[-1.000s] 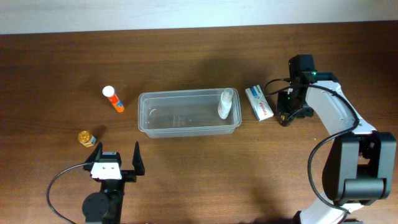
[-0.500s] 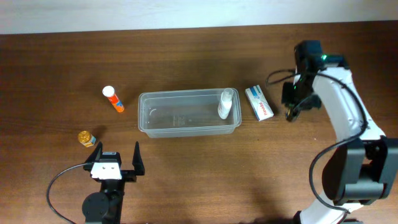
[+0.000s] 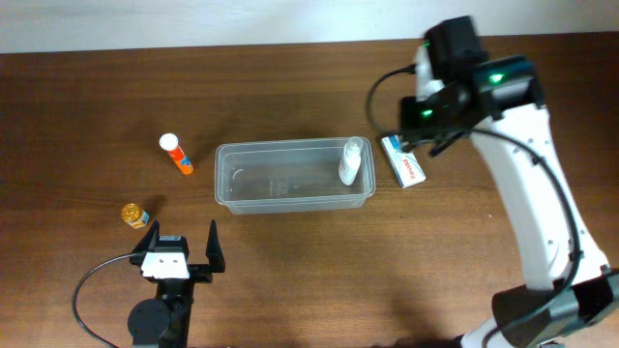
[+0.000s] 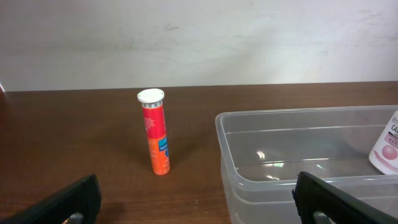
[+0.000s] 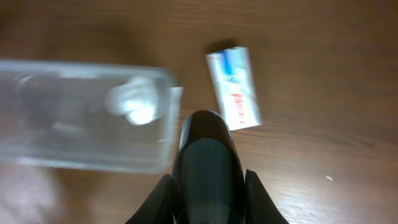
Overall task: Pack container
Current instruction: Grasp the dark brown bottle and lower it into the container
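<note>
Since a second ago, our right arm has swung from beside the box's right side to above it, while nothing else on the table has shifted. We see the right gripper (image 5: 208, 127) with its fingers closed around a dark, rounded object and hanging clear of the table over the gap between the white-and-blue box (image 3: 403, 159) and the right end of the container (image 3: 290, 145).

We find the container near the middle of the wooden table (image 3: 290, 280), open side up, its long axis running left to right in the overhead view. A white bottle (image 3: 351, 161) with a pink label stands inside at its right end, against the wall. The box lies just beside that end, apart from it.

Our left gripper (image 3: 182, 234) rests at the near edge with its fingers spread wide and nothing between them, facing the container's left end. An orange tube (image 3: 176, 154) with a white cap stands to the container's left, and a small amber jar (image 3: 134, 215) sits nearer us.
</note>
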Tool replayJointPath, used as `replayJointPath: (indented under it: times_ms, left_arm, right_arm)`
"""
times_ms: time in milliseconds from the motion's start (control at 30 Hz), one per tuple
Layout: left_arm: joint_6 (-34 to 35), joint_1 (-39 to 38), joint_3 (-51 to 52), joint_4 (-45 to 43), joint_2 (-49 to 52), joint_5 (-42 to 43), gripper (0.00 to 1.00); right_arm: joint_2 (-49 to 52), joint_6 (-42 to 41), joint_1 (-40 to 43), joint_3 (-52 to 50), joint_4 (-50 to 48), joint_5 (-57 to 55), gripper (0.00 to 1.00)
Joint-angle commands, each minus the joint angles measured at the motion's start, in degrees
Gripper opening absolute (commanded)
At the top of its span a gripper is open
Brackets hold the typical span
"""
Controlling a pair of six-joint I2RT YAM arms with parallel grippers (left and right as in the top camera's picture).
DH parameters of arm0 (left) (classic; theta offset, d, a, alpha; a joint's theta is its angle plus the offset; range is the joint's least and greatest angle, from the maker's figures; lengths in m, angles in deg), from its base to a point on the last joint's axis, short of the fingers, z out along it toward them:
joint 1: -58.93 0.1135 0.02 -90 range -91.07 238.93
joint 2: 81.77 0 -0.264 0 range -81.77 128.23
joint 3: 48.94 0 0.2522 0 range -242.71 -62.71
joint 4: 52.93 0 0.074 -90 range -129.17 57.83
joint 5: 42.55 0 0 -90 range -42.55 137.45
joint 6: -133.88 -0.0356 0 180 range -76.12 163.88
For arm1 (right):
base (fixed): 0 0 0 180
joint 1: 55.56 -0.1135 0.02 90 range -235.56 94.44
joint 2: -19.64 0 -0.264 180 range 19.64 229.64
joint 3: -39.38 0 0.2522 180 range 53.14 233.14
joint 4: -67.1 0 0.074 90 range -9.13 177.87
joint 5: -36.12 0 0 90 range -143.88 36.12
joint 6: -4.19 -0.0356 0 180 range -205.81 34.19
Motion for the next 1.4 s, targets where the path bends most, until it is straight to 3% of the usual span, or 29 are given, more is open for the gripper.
replayJointPath:
  times_ms: [0, 200, 433, 833, 1367]
  left_arm:
    - [-0.85, 0.20, 0.44, -0.04, -0.37, 0.85, 0.99]
    - [-0.87, 0.20, 0.44, -0.04, -0.37, 0.85, 0.99]
    - [-0.87, 0.20, 0.44, -0.04, -0.37, 0.85, 0.99]
    - [-0.87, 0.20, 0.44, -0.04, -0.37, 0.85, 0.99]
    - [-0.85, 0.20, 0.44, -0.04, -0.37, 0.85, 0.99]
  right_arm:
    - [-1.40, -2.08, -5.42, 1.25, -0.57, 0.37, 0.19]
    - [0.85, -4.87, -12.81, -0.04, -2.84, -2.56, 0.25]
    - [5.75, -5.99, -16.68, -3.15, -4.61, -3.39, 0.24]
    - [11.39, -6.43, -17.07, -9.53, -11.23, -6.73, 0.24]
    - [11.65, -8.31, -17.03, -19.06, -19.19, -8.41, 0.24]
